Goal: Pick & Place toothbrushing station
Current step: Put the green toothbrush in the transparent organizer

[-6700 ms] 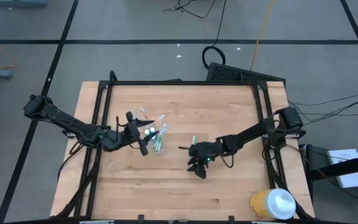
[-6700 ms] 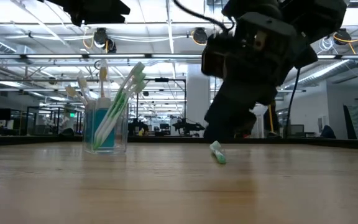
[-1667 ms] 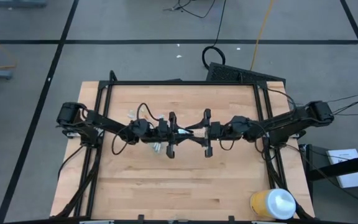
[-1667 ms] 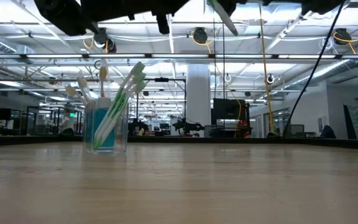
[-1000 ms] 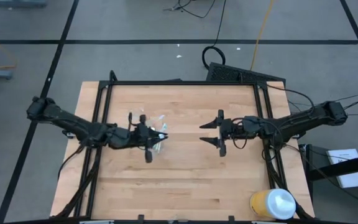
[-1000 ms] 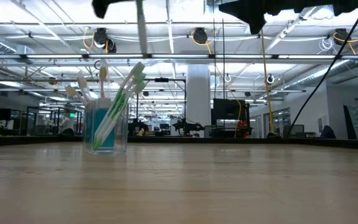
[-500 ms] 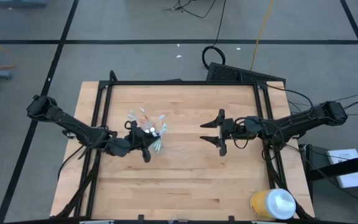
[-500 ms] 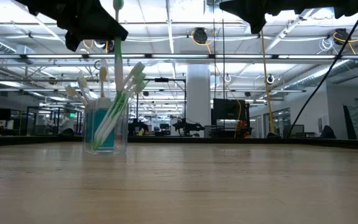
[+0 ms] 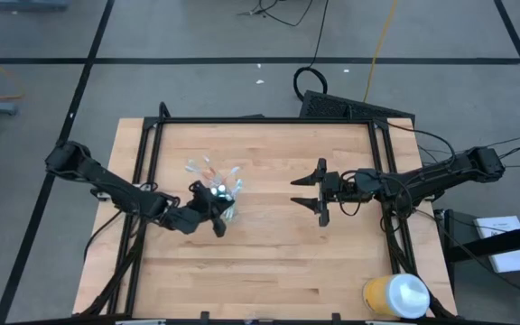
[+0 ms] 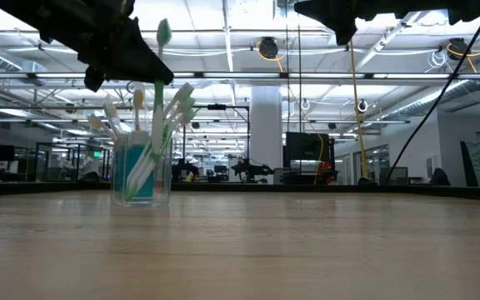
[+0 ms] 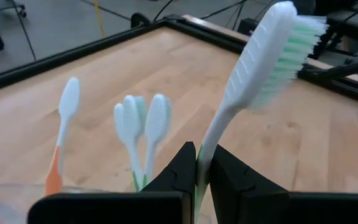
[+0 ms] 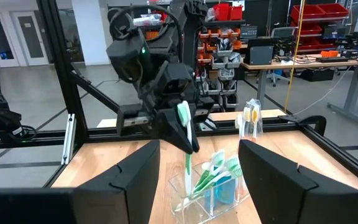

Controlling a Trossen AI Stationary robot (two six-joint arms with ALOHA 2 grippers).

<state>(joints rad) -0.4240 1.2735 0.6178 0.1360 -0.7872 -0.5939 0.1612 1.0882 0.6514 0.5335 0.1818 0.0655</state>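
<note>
From above, the left hand (image 9: 213,213) sits over the left middle of the counter (image 9: 260,262), right at the clear cup (image 9: 224,200) of brushes; the right hand (image 9: 319,192) hangs over the right middle, well apart from the cup, its fingers spread wide with nothing between them; a big yellow container (image 9: 395,295) stands at the counter's near right corner.

From counter height, the cup (image 10: 142,171) stands upright on the wood, with green and white brushes leaning inside it and a blue tube (image 10: 140,175) showing through the wall; the left hand (image 10: 127,50) is above it, clamped on a green toothbrush (image 10: 158,75) whose head points up and whose handle reaches down into the cup; the right hand shows only as a dark shape along the top edge.

From the left wrist, the two fingers (image 11: 182,171) are pinched on the toothbrush (image 11: 253,81) handle; other brush heads (image 11: 145,124) rise just beside it.

From the right wrist, the spread fingers (image 12: 135,171) frame the far cup (image 12: 213,186) and the left hand (image 12: 176,134) holding the toothbrush (image 12: 185,127) upright over it.
</note>
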